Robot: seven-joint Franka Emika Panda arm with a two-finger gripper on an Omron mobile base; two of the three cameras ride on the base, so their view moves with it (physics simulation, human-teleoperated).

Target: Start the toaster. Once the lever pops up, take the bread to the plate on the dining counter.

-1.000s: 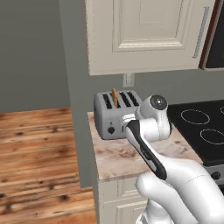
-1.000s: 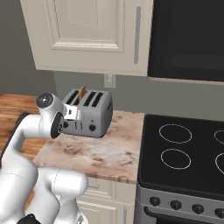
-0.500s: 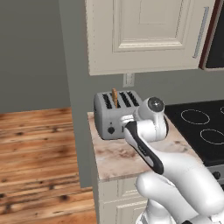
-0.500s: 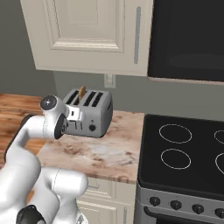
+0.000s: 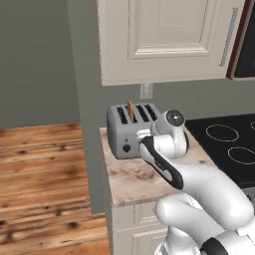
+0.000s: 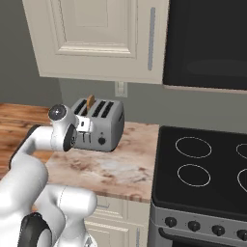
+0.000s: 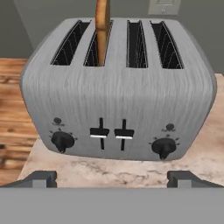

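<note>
Brushed-silver, boxy four-slot toaster (image 7: 118,94) was seen holding a thin tan bread slice (image 7: 102,27) upright in its second slot; the gripper (image 7: 111,178) was spread wide before it.

surface: marble counter (image 5: 134,177) on cream cabinets | on it: toaster (image 7: 118,94), standing toward the back near the wall | beside: black stovetop (image 6: 202,169) adjoining the counter | rest of top: bare veined marble

Bread (image 7: 102,27) upright in 2nd slot of toaster (image 7: 118,100), claw (image 7: 112,179) open.
</note>
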